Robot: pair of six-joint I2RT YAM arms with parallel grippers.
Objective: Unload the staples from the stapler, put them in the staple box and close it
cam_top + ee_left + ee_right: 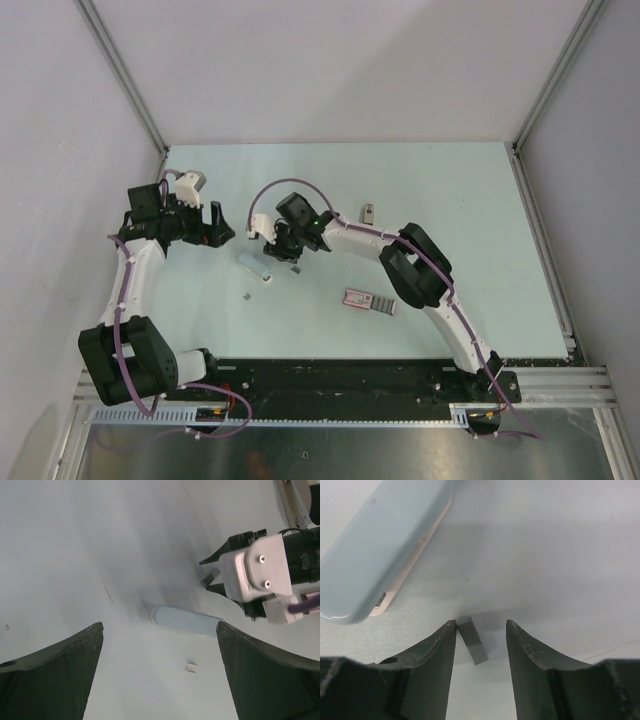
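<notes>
Staples [472,642], a short grey strip, lie on the table [560,555] between the fingers of your right claw [480,625], touching the left finger and apart from the right; the jaws stand half narrowed, gripping nothing. The pale blue stapler [385,545] rests just beside, and your left claw [160,626] hangs wide near it.
</notes>
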